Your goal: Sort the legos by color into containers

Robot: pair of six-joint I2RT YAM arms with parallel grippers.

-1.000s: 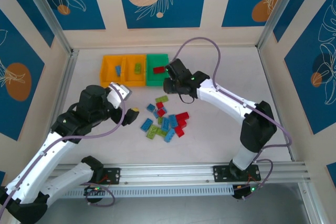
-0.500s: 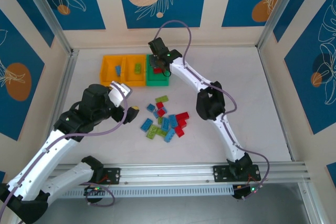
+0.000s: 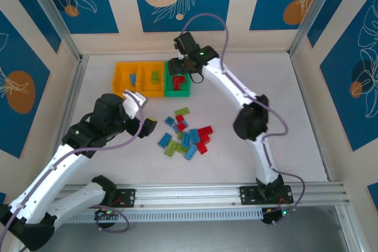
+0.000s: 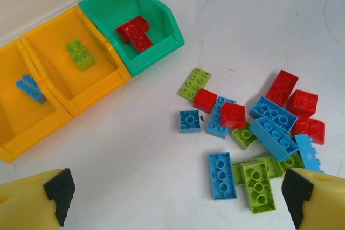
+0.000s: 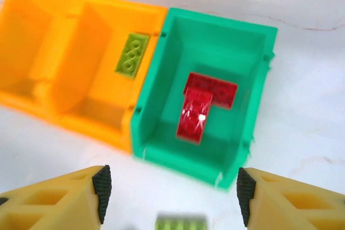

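The right pincer (image 5: 170, 200) is held over the glossy green bin (image 5: 259, 95), its black-padded yellow jaws spread and nothing gripped. Inside, two studded red bricks (image 5: 202, 103) are laid in a T. An opaque lime brick (image 5: 132, 52) is seen in the adjoining orange-yellow bin (image 5: 108, 106), and a blue brick (image 4: 30, 88) in the end bin (image 4: 16, 122). The left pincer (image 4: 178, 197) is spread wide and empty above the loose legos (image 3: 186, 134), which are scattered on the marbled white surface (image 3: 266, 81) at 5 o'clock from the bins.

A white, faintly veined surface (image 3: 266, 87) sits inside cream walls (image 3: 239, 4) hung with blue panels (image 3: 201, 4) bearing pale leaf outlines and orange discs; aluminium posts (image 3: 55, 19) rise at its far corners.
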